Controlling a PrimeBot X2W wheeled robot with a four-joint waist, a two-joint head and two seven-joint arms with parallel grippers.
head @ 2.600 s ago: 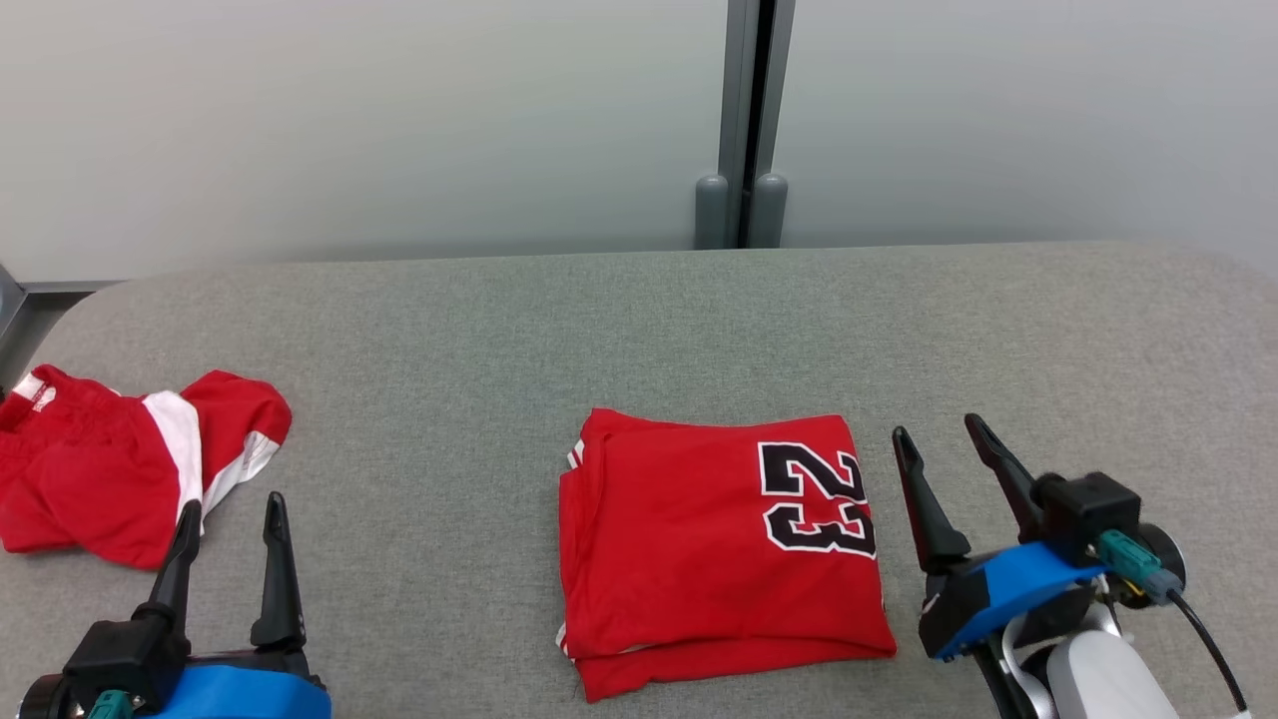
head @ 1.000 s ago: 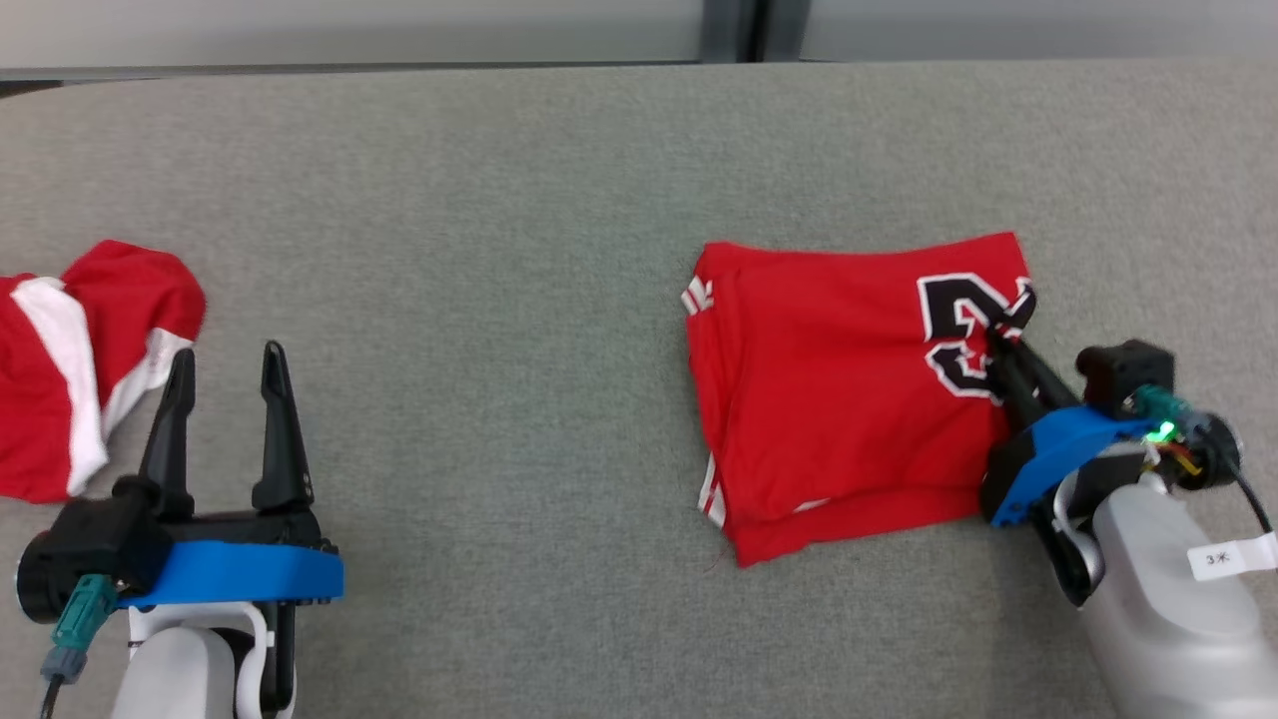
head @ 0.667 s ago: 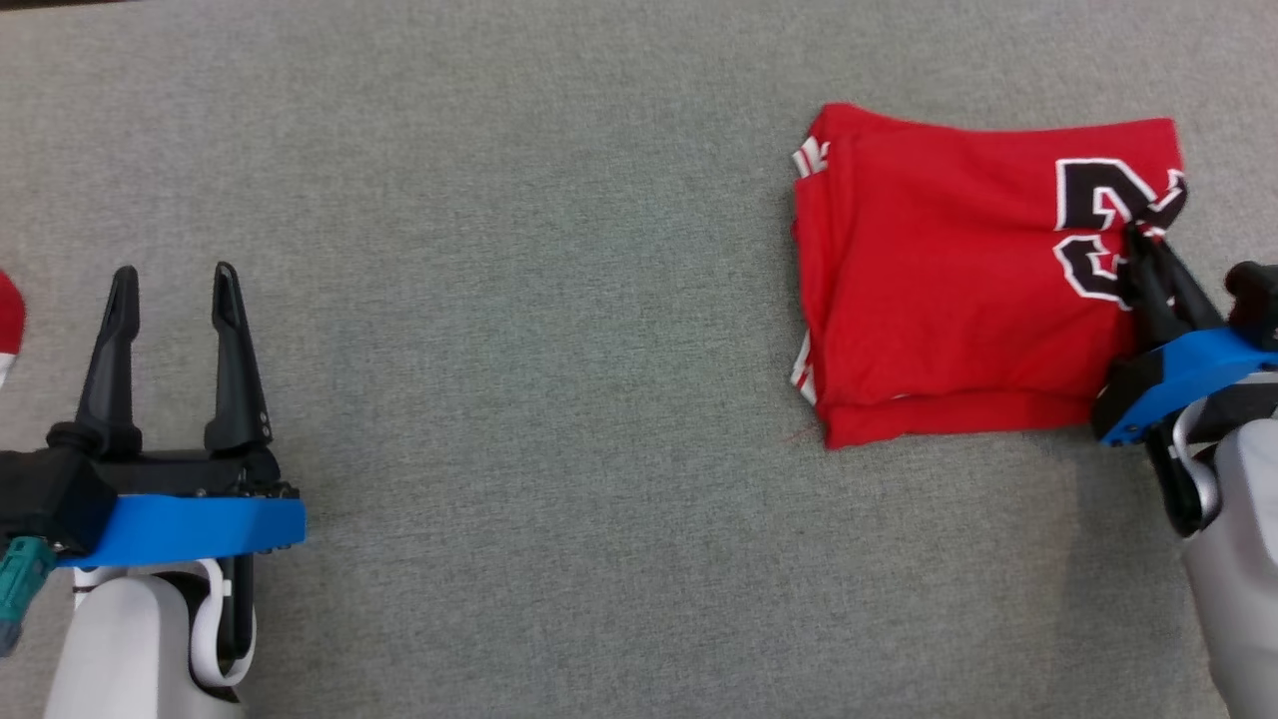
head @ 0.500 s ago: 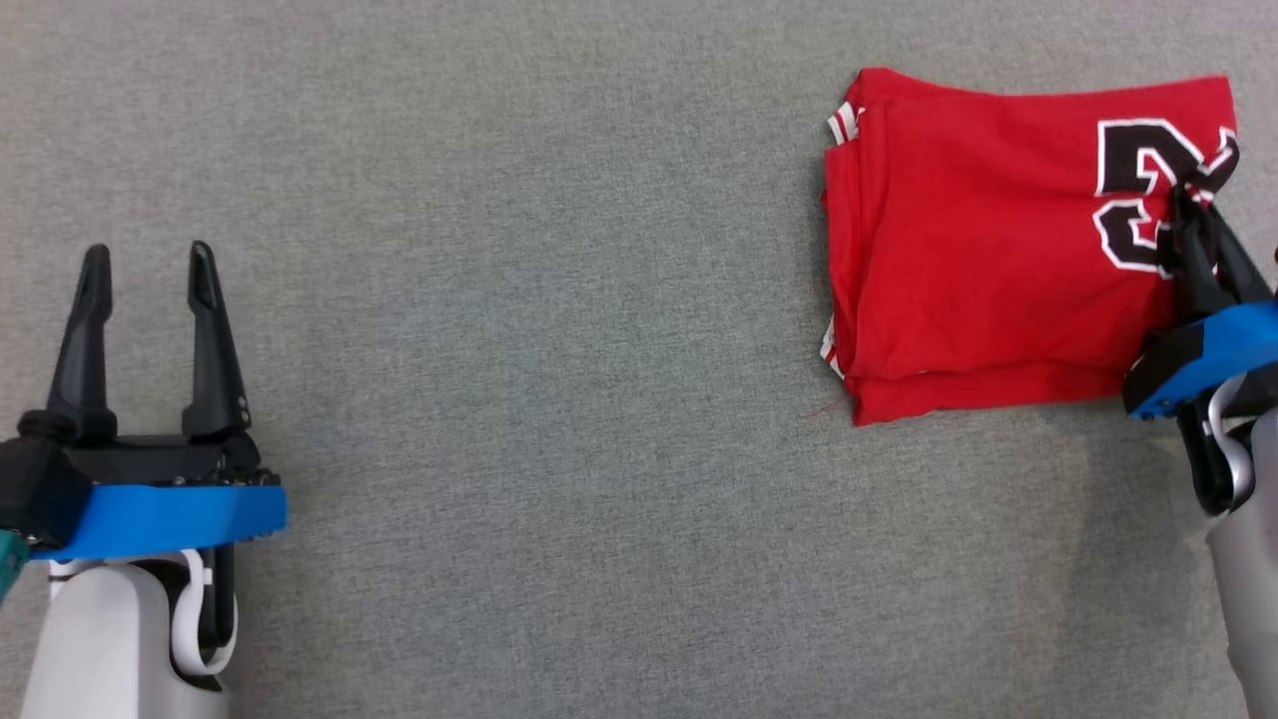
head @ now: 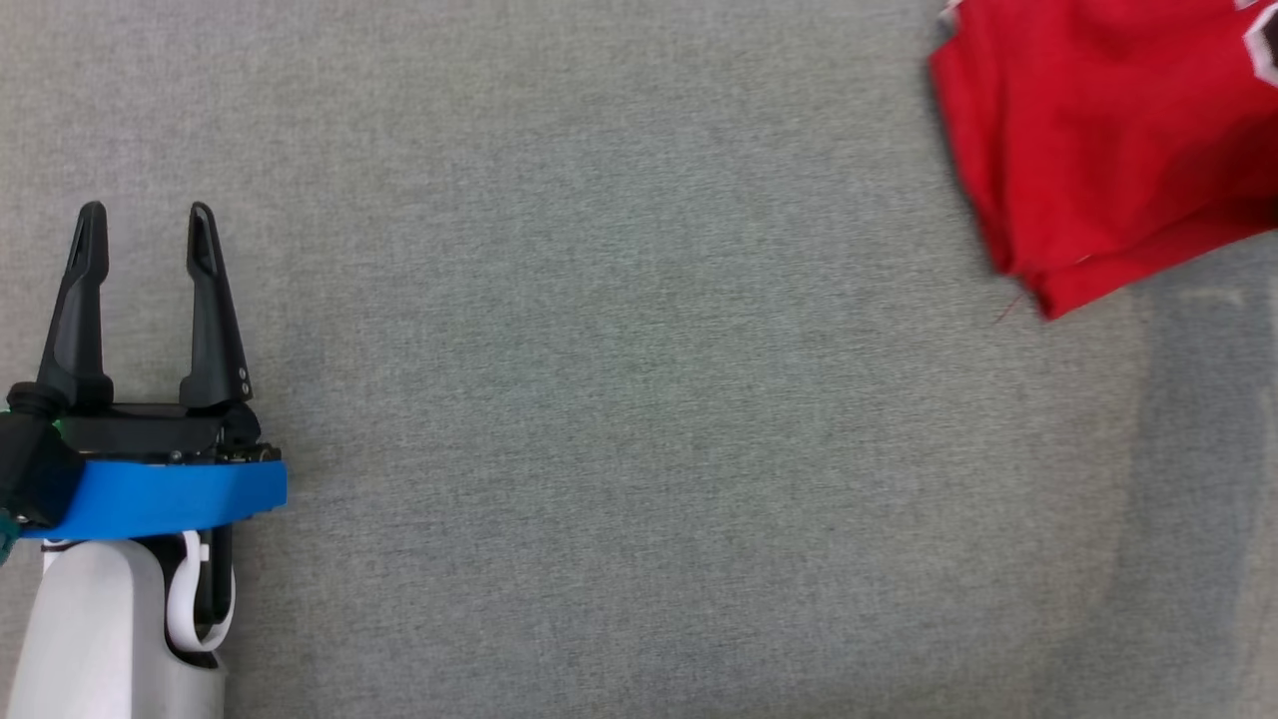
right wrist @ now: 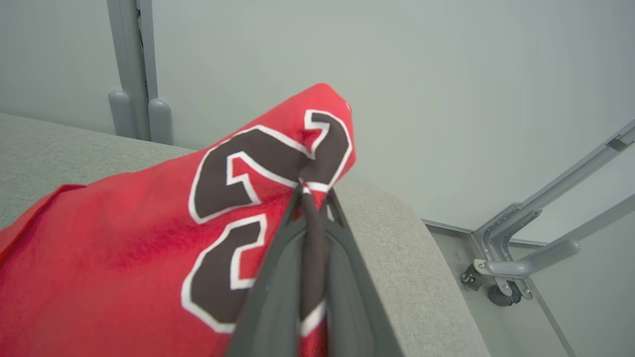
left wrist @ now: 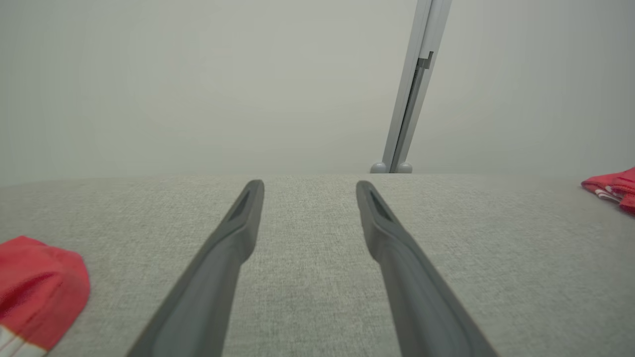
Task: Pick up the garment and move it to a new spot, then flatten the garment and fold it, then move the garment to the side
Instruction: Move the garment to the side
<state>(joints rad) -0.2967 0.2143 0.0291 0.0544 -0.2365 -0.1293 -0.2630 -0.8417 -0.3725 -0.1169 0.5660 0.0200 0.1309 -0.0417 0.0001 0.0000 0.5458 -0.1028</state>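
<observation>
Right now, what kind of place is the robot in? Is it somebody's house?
Probably a lab or workroom, not a house. The red jersey is on a big table covered in grey cloth, the wall is plain pale panels with a metal post, and a wheeled metal frame stands nearby.

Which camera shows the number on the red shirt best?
Right wrist view: the number is close up, pinched by the right gripper. Head view shows mostly plain red shirt; left wrist view, just its far edge.

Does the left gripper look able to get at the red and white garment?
Probably yes: the left gripper is open, and only bare grey surface separates it from the red and white garment.
</observation>
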